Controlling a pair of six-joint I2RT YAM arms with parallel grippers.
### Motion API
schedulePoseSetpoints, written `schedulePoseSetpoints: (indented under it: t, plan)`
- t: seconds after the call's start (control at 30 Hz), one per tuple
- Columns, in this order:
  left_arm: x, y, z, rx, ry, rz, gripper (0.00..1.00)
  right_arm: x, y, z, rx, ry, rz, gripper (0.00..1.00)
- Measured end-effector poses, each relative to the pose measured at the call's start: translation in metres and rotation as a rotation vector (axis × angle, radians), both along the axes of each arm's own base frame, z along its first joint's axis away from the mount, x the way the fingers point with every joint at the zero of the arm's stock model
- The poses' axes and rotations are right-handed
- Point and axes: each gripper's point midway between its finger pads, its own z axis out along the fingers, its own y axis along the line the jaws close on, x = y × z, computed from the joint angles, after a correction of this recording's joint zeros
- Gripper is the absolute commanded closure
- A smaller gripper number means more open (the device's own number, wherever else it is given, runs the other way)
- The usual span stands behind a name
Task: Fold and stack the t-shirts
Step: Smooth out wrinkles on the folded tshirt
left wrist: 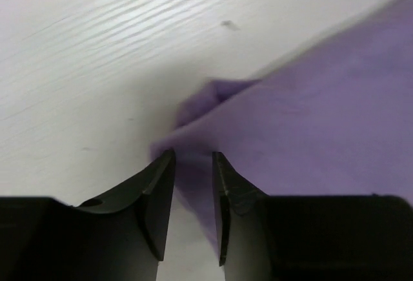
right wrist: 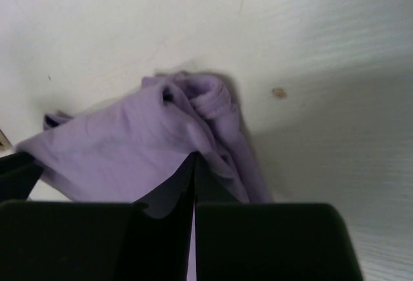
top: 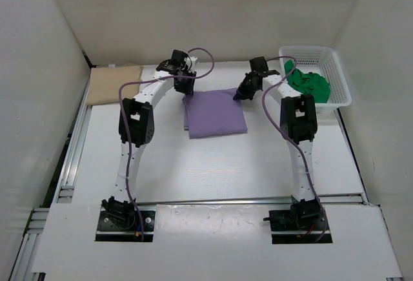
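Note:
A purple t-shirt (top: pixel 214 114) lies folded flat at the table's middle back. My left gripper (top: pixel 185 87) is at its far left corner. In the left wrist view the left gripper (left wrist: pixel 193 155) stands a little open, its jaws either side of the shirt's (left wrist: pixel 322 100) corner edge, table showing in the gap. My right gripper (top: pixel 241 93) is at the shirt's far right corner. In the right wrist view the right gripper (right wrist: pixel 195 156) is shut, pinching bunched purple cloth (right wrist: pixel 129 145). A green t-shirt (top: pixel 310 83) lies crumpled in the white basket (top: pixel 339 81).
A folded tan cloth (top: pixel 115 83) lies at the back left beside the wall. The white basket stands at the back right, close to the right arm. White walls enclose the table on three sides. Metal rails run along the left and near edges.

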Motion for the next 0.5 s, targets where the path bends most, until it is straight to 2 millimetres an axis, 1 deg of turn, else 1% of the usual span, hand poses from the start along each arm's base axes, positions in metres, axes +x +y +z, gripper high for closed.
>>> schedulePoseSetpoints:
  t: [0.03, 0.13, 0.17, 0.2, 0.23, 0.27, 0.3, 0.33, 0.37, 0.4, 0.47, 0.5]
  plan:
    - [0.003, 0.009, -0.007, 0.013, 0.008, 0.019, 0.56, 0.003, -0.001, 0.002, -0.004, -0.009, -0.009, 1.0]
    - [0.009, 0.031, -0.019, 0.044, 0.023, 0.066, 0.43, 0.006, -0.004, 0.004, -0.014, -0.017, -0.022, 1.0]
    - [0.01, 0.037, -0.02, 0.049, 0.025, 0.079, 0.34, 0.006, -0.004, 0.003, -0.016, -0.016, -0.021, 1.0]
    - [0.012, 0.041, -0.02, 0.056, 0.022, 0.084, 0.29, 0.006, -0.004, 0.003, -0.017, -0.015, -0.019, 1.0]
    - [0.013, 0.042, -0.018, 0.059, 0.016, 0.092, 0.22, 0.005, -0.004, 0.004, -0.019, -0.016, -0.016, 1.0]
    - [0.013, 0.043, -0.014, 0.059, 0.01, 0.096, 0.16, 0.003, -0.005, 0.004, -0.019, -0.015, -0.011, 0.98]
    - [0.013, 0.043, -0.01, 0.059, 0.002, 0.094, 0.08, -0.002, -0.006, 0.006, -0.021, -0.01, -0.006, 0.95]
    - [0.004, 0.041, 0.007, 0.052, -0.006, 0.089, 0.0, -0.008, -0.007, 0.007, -0.024, -0.001, -0.001, 0.76]
    - [0.004, 0.041, 0.008, 0.051, -0.007, 0.089, 0.0, -0.021, -0.01, 0.013, -0.031, 0.022, 0.015, 0.76]
    - [0.0, 0.039, 0.015, 0.034, -0.026, 0.08, 0.0, -0.026, -0.011, 0.017, -0.036, 0.014, 0.031, 0.71]
    - [-0.033, 0.039, 0.023, 0.012, 0.023, 0.049, 0.0, -0.047, -0.018, 0.025, -0.055, 0.037, 0.047, 0.59]
    - [-0.05, 0.039, 0.025, -0.001, 0.051, 0.034, 0.0, -0.059, -0.022, 0.029, -0.068, 0.047, 0.058, 0.57]
